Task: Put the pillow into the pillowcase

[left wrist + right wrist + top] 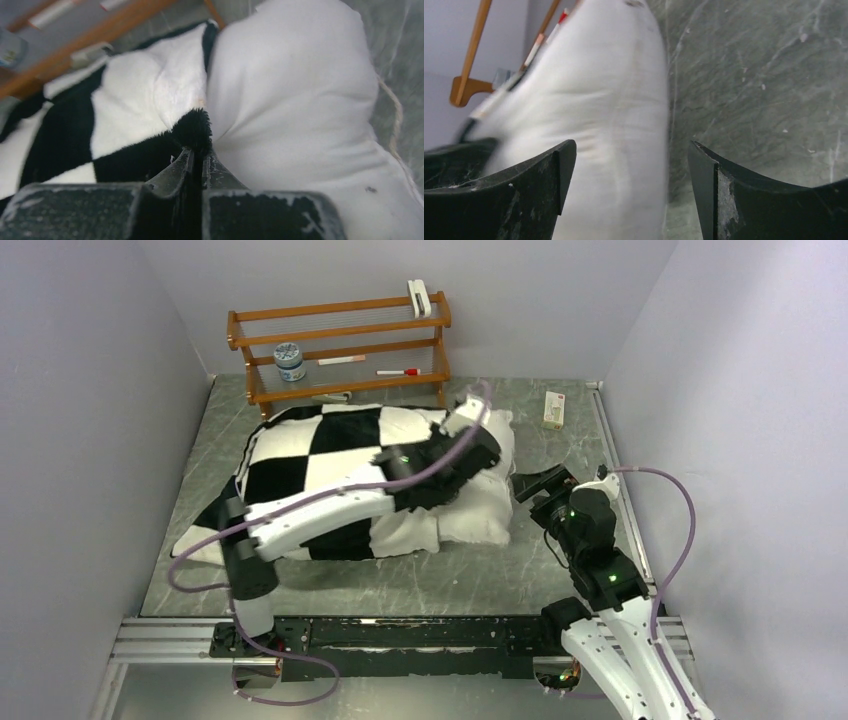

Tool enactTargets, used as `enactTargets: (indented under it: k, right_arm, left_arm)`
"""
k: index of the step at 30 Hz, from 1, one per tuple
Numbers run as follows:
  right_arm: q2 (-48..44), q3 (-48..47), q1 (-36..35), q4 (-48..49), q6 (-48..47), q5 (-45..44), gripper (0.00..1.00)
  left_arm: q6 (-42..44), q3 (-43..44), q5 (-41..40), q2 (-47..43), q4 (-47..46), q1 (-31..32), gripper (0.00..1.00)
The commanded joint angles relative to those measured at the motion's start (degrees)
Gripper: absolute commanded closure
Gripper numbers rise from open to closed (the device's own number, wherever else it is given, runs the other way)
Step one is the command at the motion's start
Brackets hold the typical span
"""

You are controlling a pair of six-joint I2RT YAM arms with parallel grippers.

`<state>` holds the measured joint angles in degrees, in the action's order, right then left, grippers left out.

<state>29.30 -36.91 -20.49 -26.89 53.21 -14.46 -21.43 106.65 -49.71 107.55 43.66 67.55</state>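
- The table (420, 585) is a grey-green marbled surface between pale walls, with both arm bases bolted at its near edge.
- The pillowcase (300, 455), in large black and white plush checks, lies spread across the left and middle of the table, its mouth facing right.
- The pillow (480, 515) is plain white and plump. It lies partly inside the pillowcase, and its right end sticks out bare onto the table.
- A wooden rack (340, 345) stands at the back of the table, just behind the pillowcase.
- The left gripper (198, 157) reaches over the checked cloth to the mouth of the pillowcase. Its jaws are clenched on a black plush bit of the hem, right where the hem meets the bare pillow.
- The right gripper (631, 155) is held well above the table at the pillow's exposed right end with its jaws spread wide and released. The pillow's edge fills part of the gap, with bare table showing beside it, and contact cannot be told.
- A small box (553, 409) lies on the table at the back right, well apart from the pillow.
- A small jar (290, 362) stands on the rack's lower shelf.
- A red-capped marker (398, 371) lies on the same shelf.
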Motion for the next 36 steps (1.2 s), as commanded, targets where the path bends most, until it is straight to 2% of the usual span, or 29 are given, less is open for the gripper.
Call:
enactTargets:
  k: [1, 7, 14, 17, 21, 25, 28, 36]
  right_arm:
    - [-2.0, -2.1, -0.4, 4.1, -2.6, 5.1, 0.17]
    - [-1.8, -1.2, -0.4, 9.4, -2.2, 10.9, 0.26]
    - [4.4, 5.9, -0.5, 18.7, 6.7, 20.6, 0.58]
    - [8.4, 10.4, -1.1, 24.6, 11.3, 22.8, 0.64]
    - [17.1, 14.4, -5.2, 37.7, 11.8, 24.5, 0.64]
    - [27.7, 14.1, -11.7, 48.7, 11.1, 26.6, 0.58]
    - [32.4, 12.2, -16.7, 52.7, 11.1, 24.0, 0.5]
    - [45.8, 8.5, -23.1, 60.7, 14.0, 21.5, 0.49]
  left_arm:
    - [8.5, 7.1, -4.2, -10.4, -3.6, -0.4, 0.95]
    - [13.7, 10.9, -7.8, -16.2, -4.8, -0.4, 0.95]
    - [17.8, 11.2, -8.8, -22.4, -9.9, -0.4, 0.95]
    - [18.3, 11.1, -8.4, -23.9, -10.8, -0.5, 0.95]
    - [17.9, 10.6, -8.1, -25.1, -10.8, -0.5, 0.95]
    - [18.2, 8.8, -8.5, -26.3, -12.2, -0.5, 0.95]
    - [17.9, 9.5, -8.8, -26.1, -10.9, -0.5, 0.95]
    - [17.1, 6.2, -8.6, -28.1, -11.4, -0.5, 0.95]
